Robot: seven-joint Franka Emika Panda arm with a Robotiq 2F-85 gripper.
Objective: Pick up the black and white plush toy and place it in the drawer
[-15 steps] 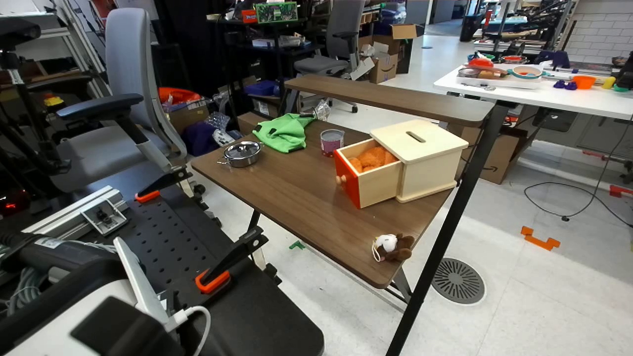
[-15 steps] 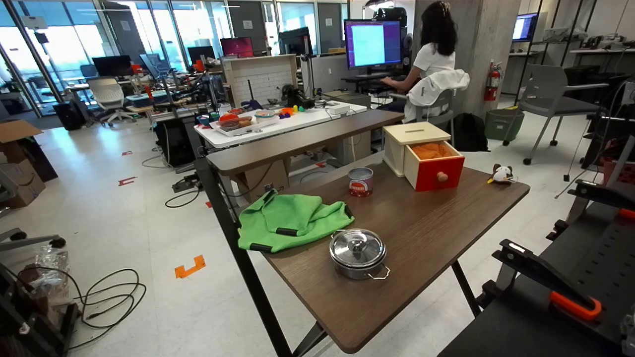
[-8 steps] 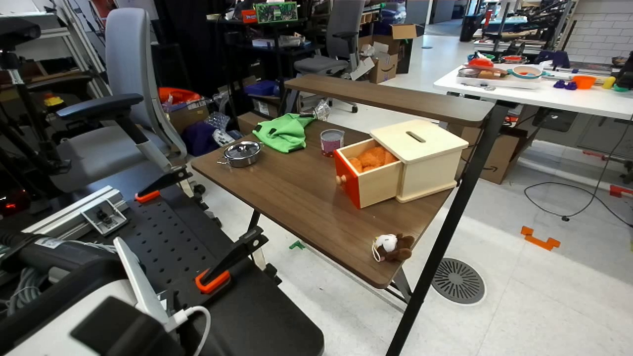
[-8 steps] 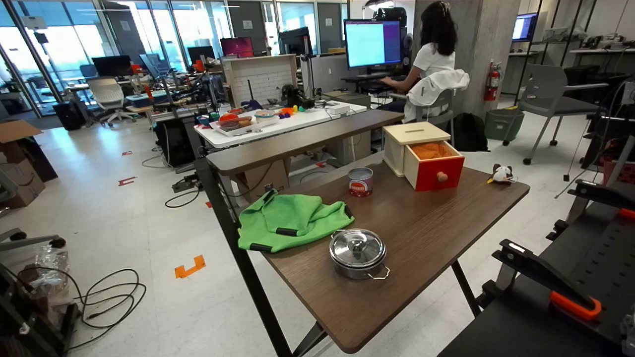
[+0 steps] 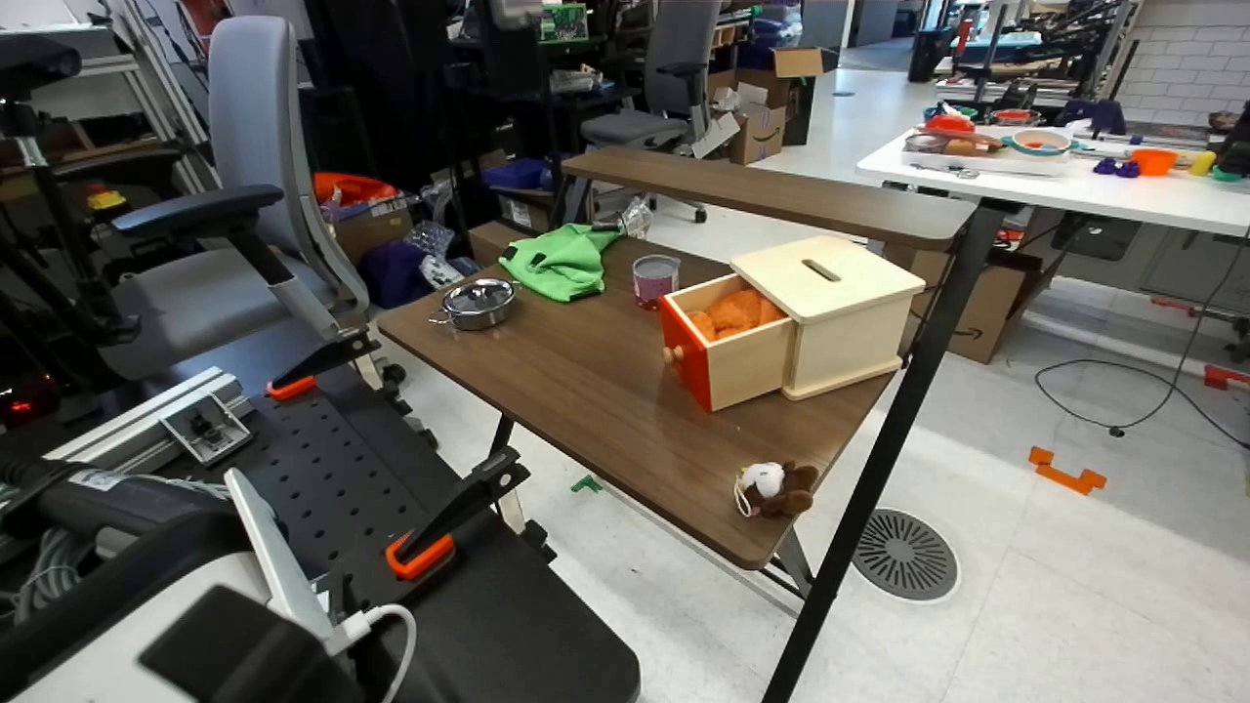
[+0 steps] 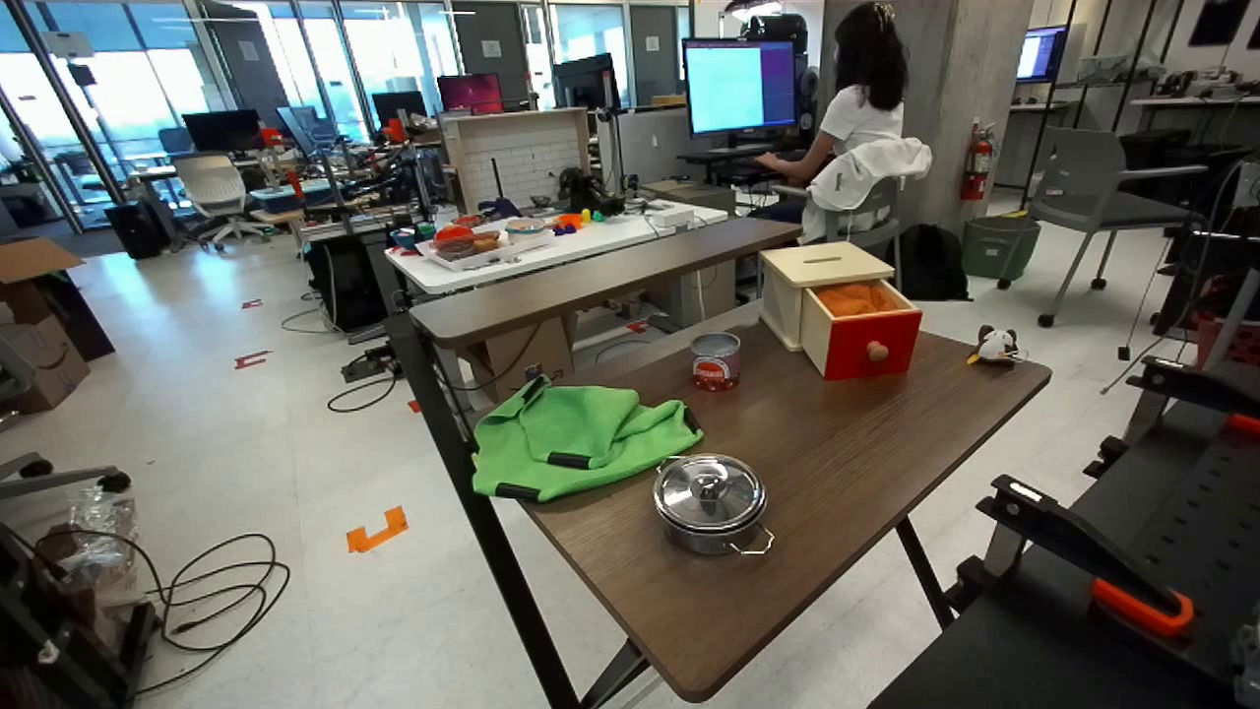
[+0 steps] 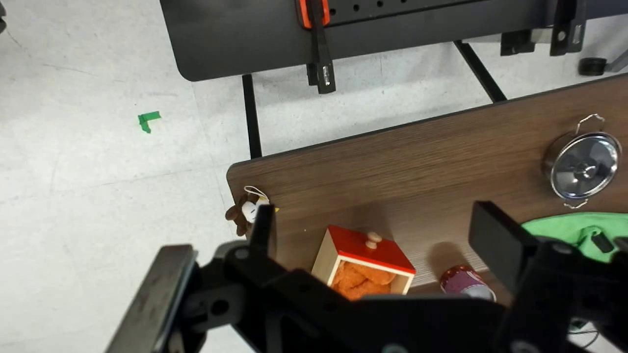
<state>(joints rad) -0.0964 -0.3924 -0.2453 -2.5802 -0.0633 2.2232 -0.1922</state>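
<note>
Wrist view: my gripper (image 7: 375, 220) has its fingers spread wide, and I see the brown-and-white plush toy (image 7: 249, 212) partly behind one of them. In an exterior view, I find the plush toy lying near a corner of the table (image 5: 586, 371), apart from the wooden box (image 5: 850, 312), whose drawer (image 5: 747, 376) sticks out partway with orange fuzzy stuff (image 5: 737, 310) inside. In an exterior view, I make out a lidded pot (image 6: 709, 497) near a green cloth (image 6: 591, 428).

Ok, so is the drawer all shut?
No, the drawer is pulled partway out of its box, and an orange thing shows inside it.
</note>
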